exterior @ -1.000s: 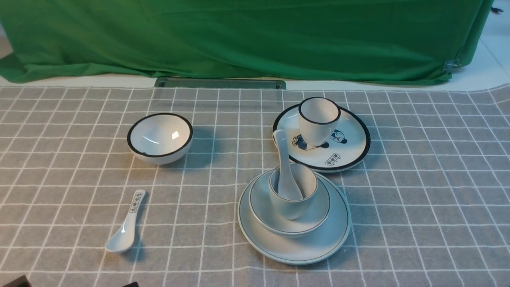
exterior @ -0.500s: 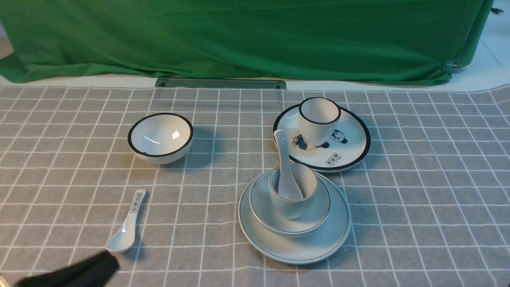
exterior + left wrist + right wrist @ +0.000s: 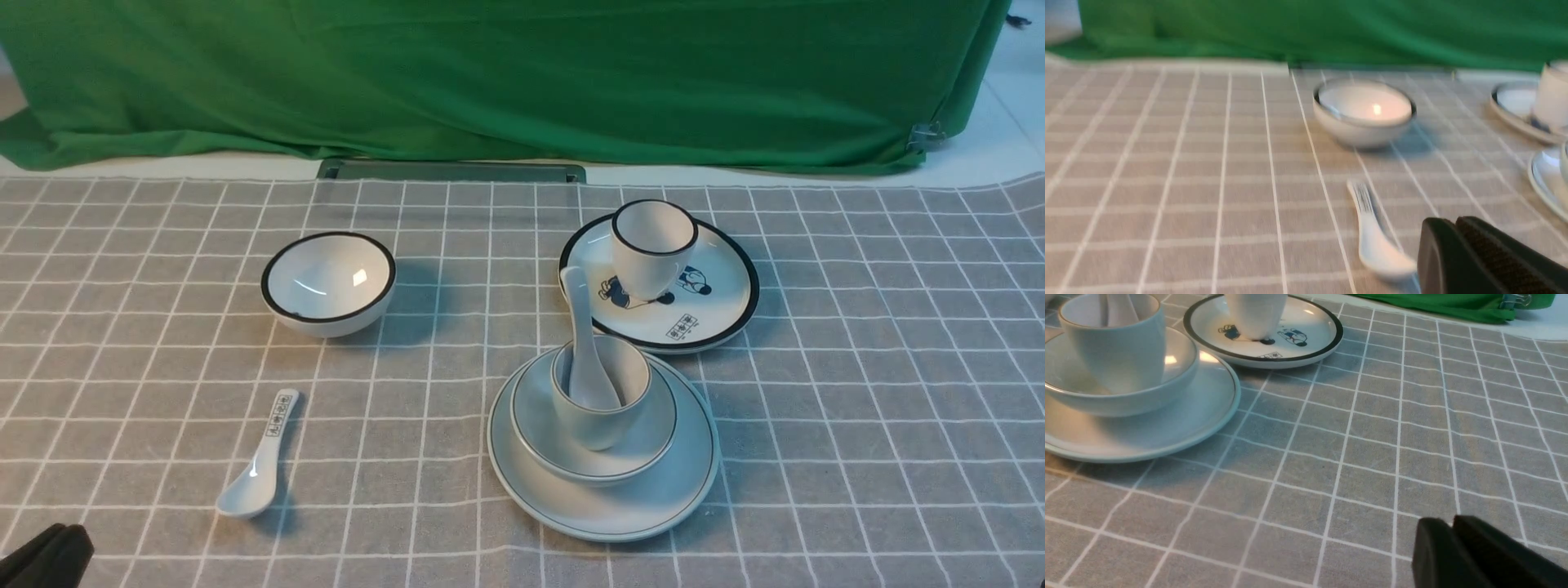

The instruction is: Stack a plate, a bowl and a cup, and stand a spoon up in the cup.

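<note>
The plain white plate (image 3: 653, 498) lies on the cloth right of centre. The thin-rimmed bowl (image 3: 645, 445) sits on it, and the small cup (image 3: 600, 420) stands in the bowl. The plain white spoon (image 3: 581, 343) stands in the cup, handle leaning up and to the far left. The stack also shows in the right wrist view: plate (image 3: 1180, 424), bowl (image 3: 1126, 398), cup (image 3: 1122, 343). My left gripper (image 3: 57, 551) is shut and empty at the near left corner, also seen in its wrist view (image 3: 1453, 222). My right gripper (image 3: 1451, 524) is shut and empty, to the right of the stack.
A black-rimmed bowl (image 3: 328, 282) stands at the left. A spoon with black marks on its handle (image 3: 260, 461) lies near the left front. A black-rimmed cartoon plate (image 3: 710, 310) holds a black-rimmed cup (image 3: 653, 245) behind the stack. A green cloth (image 3: 490, 73) hangs at the back.
My left gripper reached in toward the marked spoon half a second ago and has now drawn back to the near left corner. The stack and other dishes have not moved.
</note>
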You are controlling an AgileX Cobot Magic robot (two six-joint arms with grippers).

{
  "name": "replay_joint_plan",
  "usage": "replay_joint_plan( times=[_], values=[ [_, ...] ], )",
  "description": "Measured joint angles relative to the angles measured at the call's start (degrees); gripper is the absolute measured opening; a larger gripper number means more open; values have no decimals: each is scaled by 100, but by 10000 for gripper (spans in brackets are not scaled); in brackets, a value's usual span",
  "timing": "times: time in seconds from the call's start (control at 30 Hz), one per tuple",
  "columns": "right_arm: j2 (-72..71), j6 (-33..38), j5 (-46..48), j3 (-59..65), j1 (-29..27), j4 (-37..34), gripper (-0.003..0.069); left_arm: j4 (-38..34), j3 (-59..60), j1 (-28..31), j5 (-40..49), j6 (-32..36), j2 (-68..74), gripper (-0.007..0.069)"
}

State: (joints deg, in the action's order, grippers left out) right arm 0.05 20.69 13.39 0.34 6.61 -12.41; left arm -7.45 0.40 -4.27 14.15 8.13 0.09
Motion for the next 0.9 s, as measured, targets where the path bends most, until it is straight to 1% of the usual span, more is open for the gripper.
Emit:
replay_joint_plan(
  times=[0.9],
  values=[
    [-5, 0, -57, 0, 0, 0, 141, -16, 0, 0, -76, -64, 0, 13]
  ],
)
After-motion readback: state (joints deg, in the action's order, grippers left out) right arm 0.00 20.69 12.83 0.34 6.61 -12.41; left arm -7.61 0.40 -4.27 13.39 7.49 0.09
